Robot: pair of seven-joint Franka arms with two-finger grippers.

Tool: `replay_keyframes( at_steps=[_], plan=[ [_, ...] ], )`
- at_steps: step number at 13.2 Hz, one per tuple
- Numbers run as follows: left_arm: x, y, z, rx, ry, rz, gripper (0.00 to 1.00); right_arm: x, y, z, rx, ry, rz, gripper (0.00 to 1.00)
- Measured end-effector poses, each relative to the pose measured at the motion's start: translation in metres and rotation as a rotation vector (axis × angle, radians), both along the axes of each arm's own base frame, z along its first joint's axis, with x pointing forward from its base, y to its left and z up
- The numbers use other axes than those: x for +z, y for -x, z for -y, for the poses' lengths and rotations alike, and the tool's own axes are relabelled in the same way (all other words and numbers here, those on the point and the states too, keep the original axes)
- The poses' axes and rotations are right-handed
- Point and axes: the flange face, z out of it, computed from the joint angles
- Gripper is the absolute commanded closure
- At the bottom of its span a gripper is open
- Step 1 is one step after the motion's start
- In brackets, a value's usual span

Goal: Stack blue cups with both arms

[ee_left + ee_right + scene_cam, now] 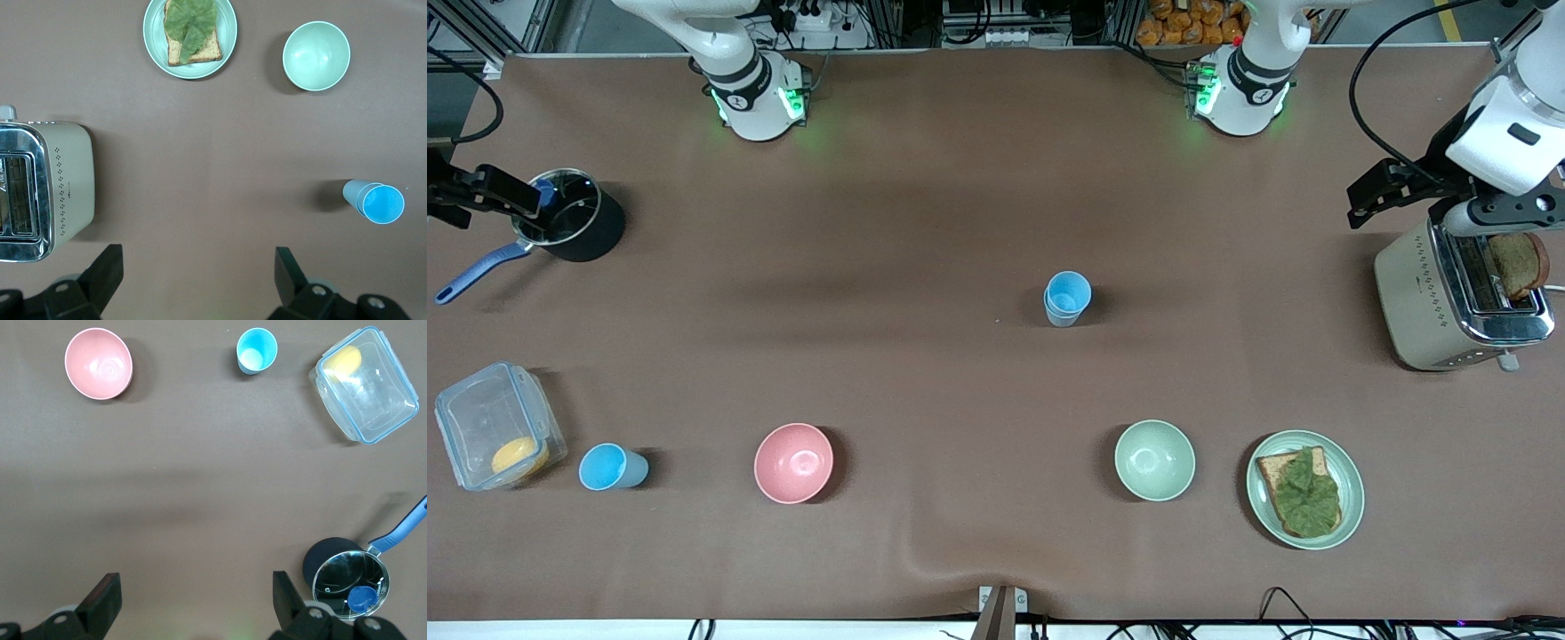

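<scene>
Blue cups stand apart on the bench: two nested mid-bench, one (611,468) beside a clear box (498,425). Left gripper (197,280) hangs over the toaster (1458,289), right gripper (193,603) over a saucepan (574,222), fingers apart, empty.

The front camera is looking down at my desk (960,222) from high; my wrist cameras are looking straight down, sharing blue cups (375,201) with it, the left two nested, the right one.

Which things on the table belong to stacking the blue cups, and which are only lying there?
For the job:
- two nested blue cups mid-table
- blue cup beside the clear box
- left hand, open, over the toaster
- right hand, open, by the pot

Lying about:
- pink bowl
- green bowl
- plate of toast
- toaster
- pot
- clear box
</scene>
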Motion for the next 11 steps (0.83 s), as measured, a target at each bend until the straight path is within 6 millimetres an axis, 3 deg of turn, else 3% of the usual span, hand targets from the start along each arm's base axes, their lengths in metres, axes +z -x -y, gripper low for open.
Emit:
replay_keyframes(
  at_steps=[11],
  plan=[
    [0.0004, -0.0017, -0.0111, 0.020, 0.001, 0.001, 0.00, 0.0000, 0.0000, 0.0000, 0.000, 0.000, 0.000, 0.00]
  ],
)
